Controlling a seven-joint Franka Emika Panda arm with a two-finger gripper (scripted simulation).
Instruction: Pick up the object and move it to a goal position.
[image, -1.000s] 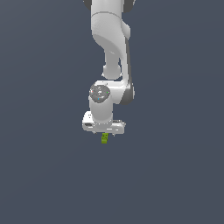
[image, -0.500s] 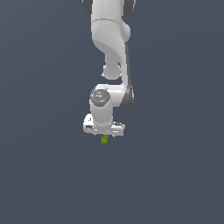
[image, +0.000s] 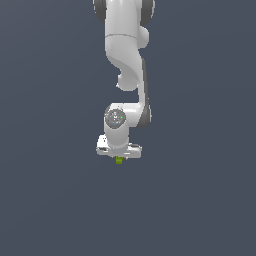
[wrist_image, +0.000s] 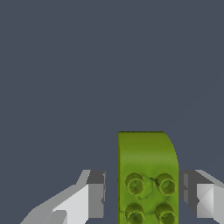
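The yellow-green block, round studs on its face, sits between the two fingers of the hand; narrow gaps show on both sides, so the fingers stand slightly apart, not clamping it. Seen from outside, it peeks out just beneath the white hand

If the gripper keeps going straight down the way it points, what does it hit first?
The yellow-green block. It sits between the fingers of the gripper, with gaps visible on both sides in the wrist view. Beyond it only plain grey shows; depth there is unclear.
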